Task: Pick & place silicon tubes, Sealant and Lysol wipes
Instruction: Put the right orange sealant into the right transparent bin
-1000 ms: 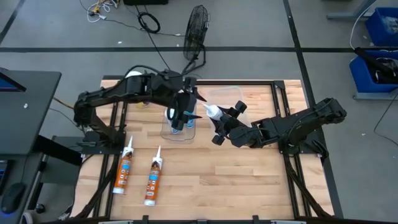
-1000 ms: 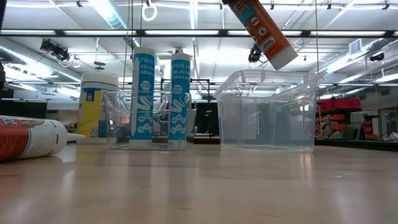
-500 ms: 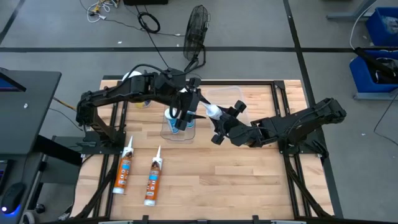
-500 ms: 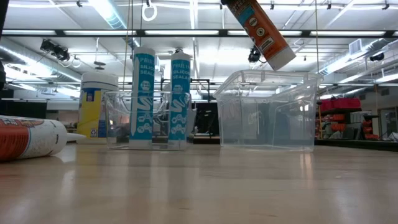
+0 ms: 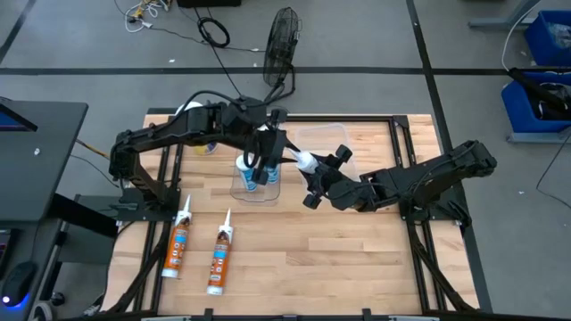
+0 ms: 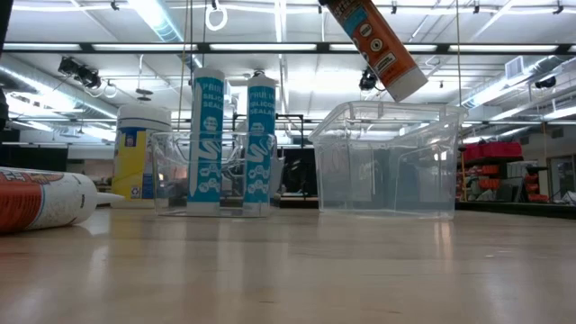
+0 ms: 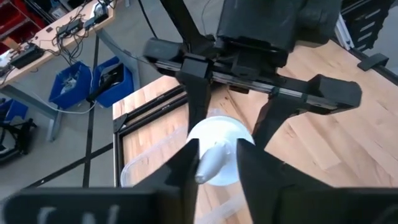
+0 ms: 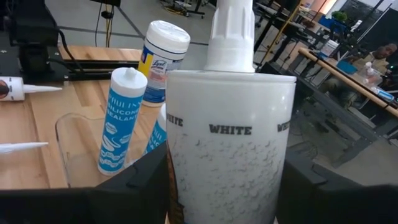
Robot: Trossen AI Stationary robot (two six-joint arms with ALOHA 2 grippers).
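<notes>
Two orange sealant tubes [image 5: 197, 250] lie flat at the worktop's [image 5: 339, 259] near left edge. Mid-worktop, right gripper [image 5: 311, 171] is clamped on a white sealant cartridge [image 8: 229, 155], held tilted above the large clear bin [image 6: 385, 159]. Left gripper [image 5: 264, 153] hovers over the small clear bin [image 6: 171, 175] with two blue silicone tubes [image 6: 228, 144] upright; fingers closing. Lysol wipes [image 6: 140, 153] stand far left, behind that bin.
</notes>
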